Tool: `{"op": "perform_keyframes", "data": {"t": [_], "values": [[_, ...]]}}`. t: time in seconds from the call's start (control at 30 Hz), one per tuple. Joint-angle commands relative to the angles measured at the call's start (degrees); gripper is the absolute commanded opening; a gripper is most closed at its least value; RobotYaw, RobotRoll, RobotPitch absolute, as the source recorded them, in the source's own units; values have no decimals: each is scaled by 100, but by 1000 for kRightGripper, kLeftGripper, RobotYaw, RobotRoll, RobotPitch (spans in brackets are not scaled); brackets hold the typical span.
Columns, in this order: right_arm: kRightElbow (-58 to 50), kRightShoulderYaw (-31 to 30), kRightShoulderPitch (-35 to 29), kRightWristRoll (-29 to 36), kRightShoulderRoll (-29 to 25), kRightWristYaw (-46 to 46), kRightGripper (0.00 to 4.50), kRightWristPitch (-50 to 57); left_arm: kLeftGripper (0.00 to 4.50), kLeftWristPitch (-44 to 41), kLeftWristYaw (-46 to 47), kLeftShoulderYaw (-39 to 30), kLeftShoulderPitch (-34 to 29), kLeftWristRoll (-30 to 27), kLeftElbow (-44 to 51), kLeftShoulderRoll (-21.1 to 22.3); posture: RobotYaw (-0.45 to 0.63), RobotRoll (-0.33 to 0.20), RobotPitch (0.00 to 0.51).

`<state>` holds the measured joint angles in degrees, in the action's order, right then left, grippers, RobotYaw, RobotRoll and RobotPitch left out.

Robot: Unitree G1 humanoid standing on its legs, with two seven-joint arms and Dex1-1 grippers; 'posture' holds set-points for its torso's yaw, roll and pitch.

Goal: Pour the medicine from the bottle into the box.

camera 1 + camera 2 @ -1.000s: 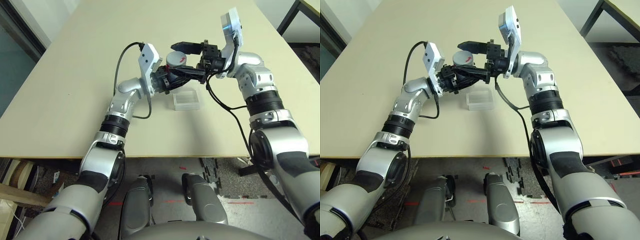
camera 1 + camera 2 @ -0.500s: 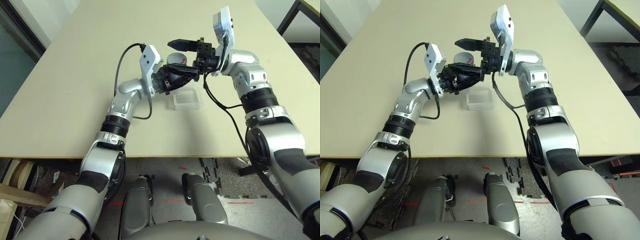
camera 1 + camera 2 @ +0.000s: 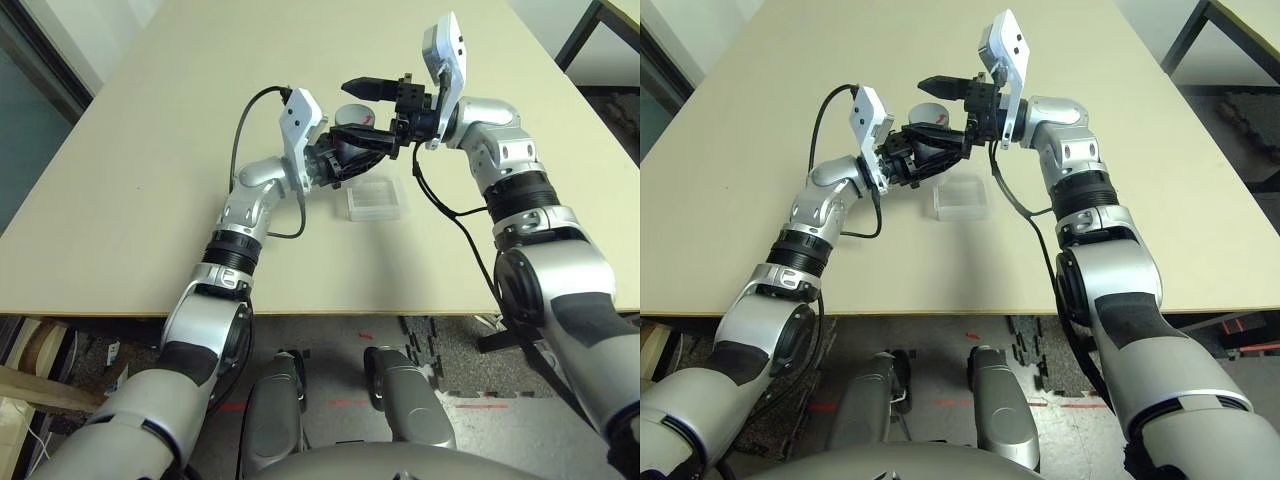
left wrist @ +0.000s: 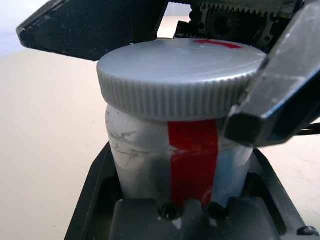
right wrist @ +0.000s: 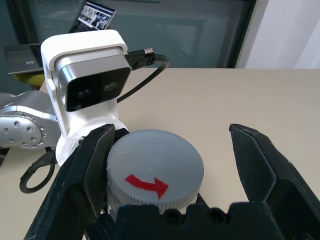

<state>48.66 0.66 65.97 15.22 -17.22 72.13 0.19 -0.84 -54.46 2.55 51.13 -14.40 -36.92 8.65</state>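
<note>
The silver-grey bottle with its red stripe is held above the table, my left gripper shut on its body. A ribbed grey cap with a red arrow sits on the bottle's mouth. My right gripper stands open around that cap. One of its fingers lies against the cap's side and the other stands well apart from it. The clear square box rests on the table just below and in front of the bottle. The medicine is hidden inside the capped bottle.
The beige table stretches wide on all sides of the box, with its front edge close to my body. A dark table frame stands off the far right corner.
My right wrist has swung slightly left and turned, settling its open fingers around the cap. The bottle, left gripper and box have stayed put.
</note>
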Motion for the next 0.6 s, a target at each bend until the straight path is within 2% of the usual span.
{"op": "perform_keyframes", "data": {"t": [0.03, 0.37, 0.6], "values": [[95, 254, -112, -38, -510, -210, 4500, 60, 2629, 78, -173, 5, -6, -16, 31, 39, -249, 0, 143], [12, 306, -337, 53, -927, -108, 4500, 131, 2629, 106, -153, 9, 18, -24, -67, 43, -250, 0, 144], [-156, 280, -462, 155, -991, -13, 4500, 265, 2629, 180, -151, -44, 49, -2, -193, 56, -248, 0, 147]]}}
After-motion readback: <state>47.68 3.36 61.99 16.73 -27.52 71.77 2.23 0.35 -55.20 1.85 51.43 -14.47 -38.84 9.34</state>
